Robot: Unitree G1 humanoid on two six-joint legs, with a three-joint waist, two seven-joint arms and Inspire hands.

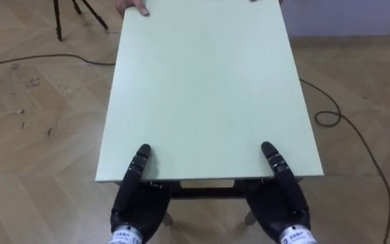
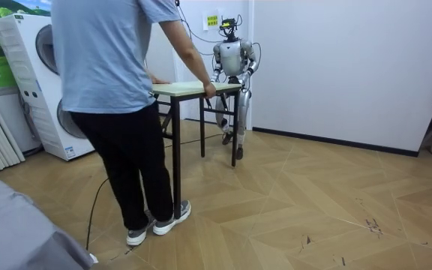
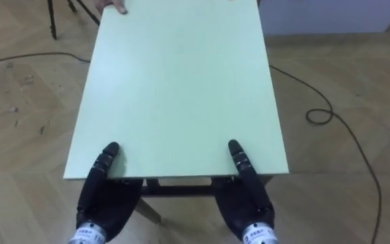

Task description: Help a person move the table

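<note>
A pale green table (image 1: 208, 81) stretches away from me over the wooden floor. My left hand (image 1: 135, 203) and right hand (image 1: 283, 203) clamp its near edge, each with the thumb on top and the rest beneath the board. At the far edge a person's hand (image 1: 133, 7) rests on the corner. In the room view the person (image 2: 111, 75) stands at one end of the table (image 2: 193, 88) with a hand (image 2: 210, 91) on its side edge. I stand at the other end, close to the white wall.
A dark cable (image 1: 330, 118) loops on the floor right of the table. Black tripod legs (image 1: 66, 13) stand at the far left. A washing machine (image 2: 40, 82) is behind the person, and open wooden floor (image 2: 336, 202) lies to the room view's right.
</note>
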